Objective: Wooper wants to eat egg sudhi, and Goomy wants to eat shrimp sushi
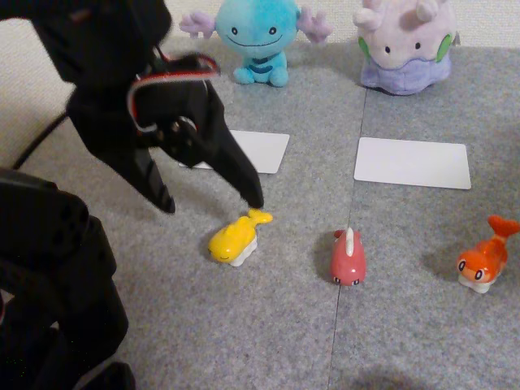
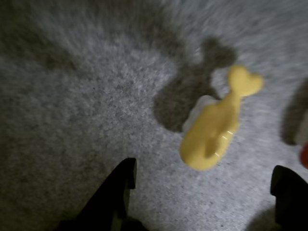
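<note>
The yellow egg sudhi (image 1: 236, 237) lies on the grey carpet, tail pointing up-right. My black gripper (image 1: 211, 203) hovers open just above and left of it, one fingertip near its tail. In the wrist view the egg sudhi (image 2: 216, 130) lies between and just ahead of the open gripper (image 2: 207, 171), slightly blurred. Wooper (image 1: 256, 36), the blue plush, sits at the back centre. Goomy (image 1: 406, 45), the lilac plush, sits at the back right. The orange shrimp sushi (image 1: 483, 260) rests at the right edge.
A pink-red toy with a white stripe (image 1: 348, 258) lies between the two sushi. A white card (image 1: 260, 150) lies in front of Wooper, partly behind my gripper, and another (image 1: 413, 162) in front of Goomy. The arm's black base (image 1: 49, 276) is at the lower left.
</note>
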Controlling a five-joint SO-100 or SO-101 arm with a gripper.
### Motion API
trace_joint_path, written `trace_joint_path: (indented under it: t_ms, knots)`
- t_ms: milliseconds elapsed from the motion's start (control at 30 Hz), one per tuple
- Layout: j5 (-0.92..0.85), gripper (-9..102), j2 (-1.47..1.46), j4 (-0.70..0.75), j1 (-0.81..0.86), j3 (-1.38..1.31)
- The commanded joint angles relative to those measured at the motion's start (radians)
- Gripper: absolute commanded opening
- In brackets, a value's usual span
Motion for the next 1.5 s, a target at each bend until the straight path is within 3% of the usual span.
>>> trace_joint_path:
  t_ms: [0,333,733,900,1467]
  knots:
    - [0.0,33,-0.121,-0.038,-0.006,-0.035]
    - [-0.054,32,-0.285,-0.175,0.16,-0.032]
    - [-0.006,13,-0.43,-0.371,0.149,-0.032]
    - [0.012,4,-0.436,-0.359,0.144,-0.046]
    - [0.063,2,-0.436,-0.331,0.127,-0.112]
